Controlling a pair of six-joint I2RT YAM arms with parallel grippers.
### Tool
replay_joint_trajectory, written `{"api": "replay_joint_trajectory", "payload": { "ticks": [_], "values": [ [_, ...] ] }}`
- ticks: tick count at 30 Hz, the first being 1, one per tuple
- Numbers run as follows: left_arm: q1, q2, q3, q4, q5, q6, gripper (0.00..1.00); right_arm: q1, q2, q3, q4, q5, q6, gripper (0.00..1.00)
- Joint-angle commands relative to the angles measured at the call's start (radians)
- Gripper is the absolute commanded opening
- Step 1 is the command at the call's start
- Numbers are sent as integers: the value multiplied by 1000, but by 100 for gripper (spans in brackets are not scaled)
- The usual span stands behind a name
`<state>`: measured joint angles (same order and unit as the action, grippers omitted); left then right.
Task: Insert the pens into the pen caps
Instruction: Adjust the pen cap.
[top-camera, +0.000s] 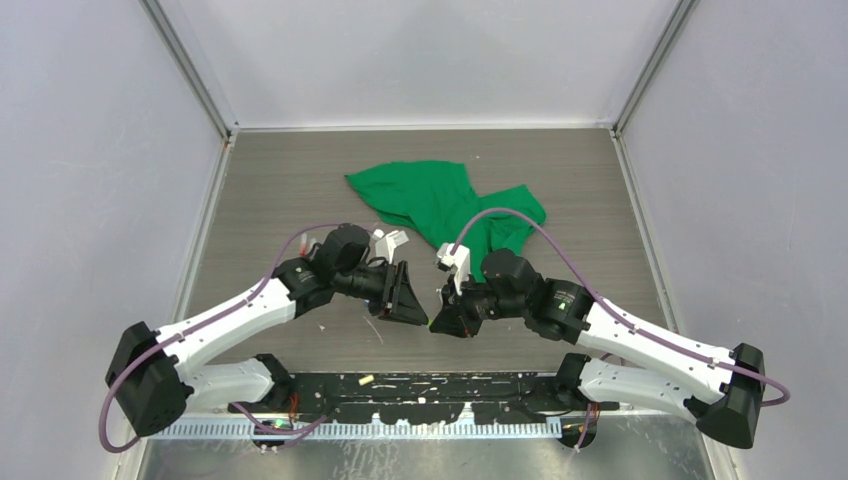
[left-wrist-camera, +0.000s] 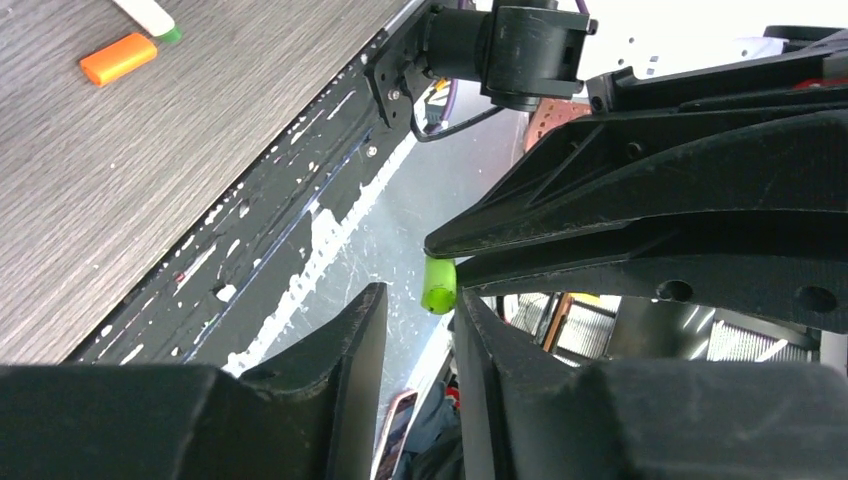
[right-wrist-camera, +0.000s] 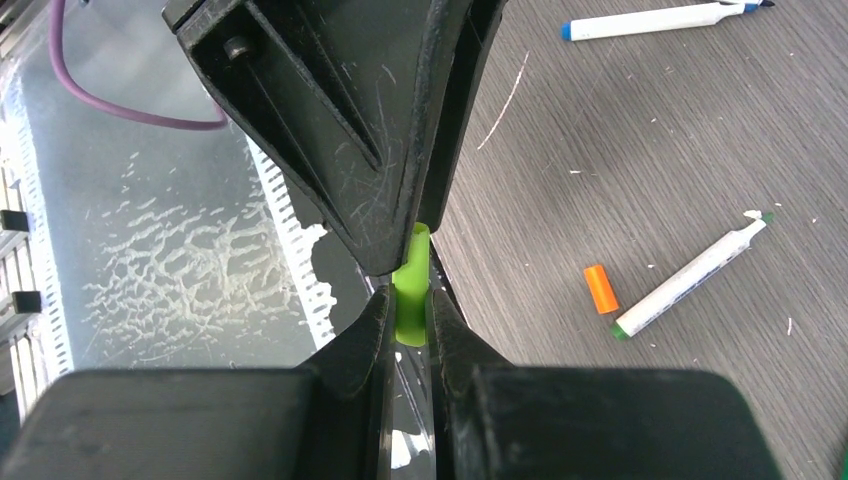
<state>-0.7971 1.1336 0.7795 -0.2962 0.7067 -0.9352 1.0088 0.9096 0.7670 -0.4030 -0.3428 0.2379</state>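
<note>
My right gripper (right-wrist-camera: 409, 293) is shut on a bright green pen cap (right-wrist-camera: 411, 285), held in the air over the table's near edge. My left gripper (left-wrist-camera: 420, 296) faces it tip to tip. Its jaws stand apart with a gap wider than the cap, and the green cap (left-wrist-camera: 438, 285) sits just past its tips against the right finger (left-wrist-camera: 480, 330). In the top view both grippers meet around the cap (top-camera: 430, 322). On the table lie a white pen with green ends (right-wrist-camera: 690, 275), an orange cap (right-wrist-camera: 600, 288) beside it, and a blue-ended pen (right-wrist-camera: 650, 20).
A crumpled green cloth (top-camera: 440, 205) lies at the back middle of the table. The black rail with white flecks (left-wrist-camera: 300, 220) runs along the near edge under the grippers. Grey walls close in both sides and the back.
</note>
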Motion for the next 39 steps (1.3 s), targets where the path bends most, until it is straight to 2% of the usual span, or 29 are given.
{"api": "replay_joint_trajectory", "payload": {
  "ticks": [1, 7, 11, 12, 15, 16, 20, 25, 32, 34, 39],
  "values": [
    [-3, 12, 19, 76, 29, -22, 28, 6, -3, 52, 56, -36, -10, 7],
    [-10, 27, 16, 90, 46, -31, 18, 6, 6, 51, 57, -39, -15, 7],
    [-14, 26, 12, 111, 59, -42, 4, 6, 7, 51, 51, -20, -16, 8],
    [-13, 22, 6, 133, 63, -55, 2, 6, 0, 47, 50, 5, -11, 15],
    [-14, -7, -45, 244, 45, -118, 0, 6, -41, 18, 80, 98, 34, 48],
    [-14, -25, -69, 288, 19, -139, 0, 7, -62, 2, 103, 133, 64, 56],
    [-14, -117, -175, 521, -139, -232, 0, 5, -161, -122, 285, 249, 259, 69],
    [-13, -198, -264, 727, -299, -296, 0, 6, -299, -348, 680, 265, 534, 74],
    [-12, -243, -298, 799, -304, -335, 0, 5, -315, -496, 1081, 236, 745, 72],
    [-12, -249, -296, 793, -284, -334, 0, 6, -323, -518, 1125, 255, 775, 71],
    [-13, -261, -297, 795, -249, -346, 0, 4, -387, -527, 1081, 308, 761, 71]
  ]
}}
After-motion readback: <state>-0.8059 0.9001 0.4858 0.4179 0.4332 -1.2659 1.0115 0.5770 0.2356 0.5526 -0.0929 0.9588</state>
